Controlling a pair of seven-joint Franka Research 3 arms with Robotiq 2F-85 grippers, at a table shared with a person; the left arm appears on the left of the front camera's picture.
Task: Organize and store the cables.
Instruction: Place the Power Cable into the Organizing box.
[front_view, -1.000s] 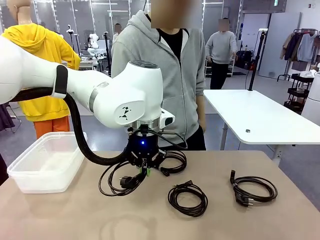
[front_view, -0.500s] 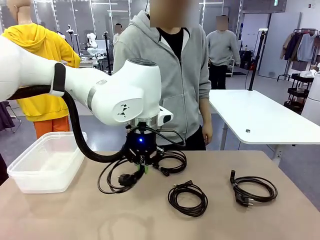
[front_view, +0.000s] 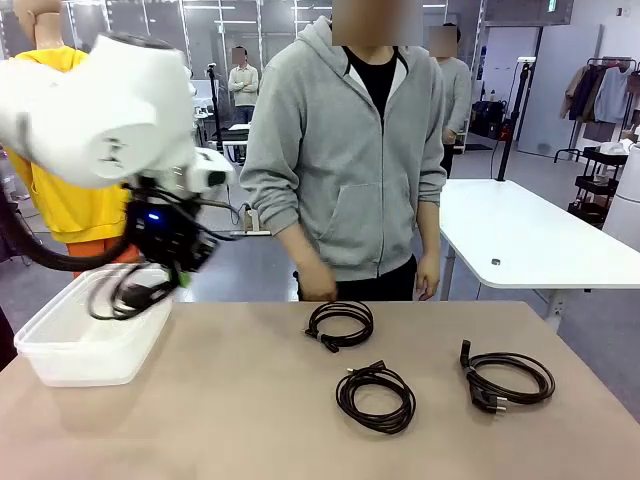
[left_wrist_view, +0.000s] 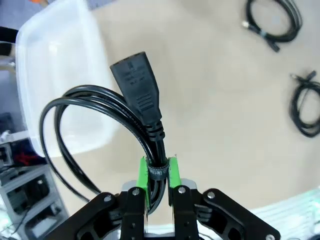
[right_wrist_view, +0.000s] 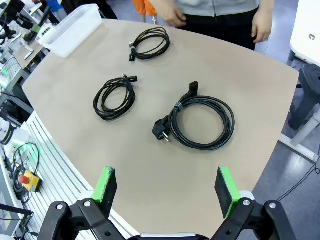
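Left gripper (left_wrist_view: 157, 172) is clamped tight on a coiled power cord (left_wrist_view: 85, 95), pinching the bundle at the wrap band just under the plug (left_wrist_view: 136, 80). In the front view the coil dangles at the table-side rim of the clear bin (front_view: 70, 365). It looks about over the rim, but I can't say it's fully inside the edge.

Right gripper (right_wrist_view: 165, 186) has its jaws wide apart with nothing between them. It hangs above the table (right_wrist_view: 240, 65), where three more cables lie well apart: thin coil (right_wrist_view: 166, 44), middle coil (right_wrist_view: 98, 102) and thick coil (right_wrist_view: 227, 125).

My guess on handling: these are light and floppy, and rubbery enough not to slip, but the loops sag and spring loose. Grab across all the strands where they're tied or bunched, not one loop, and expect the plug end to swing
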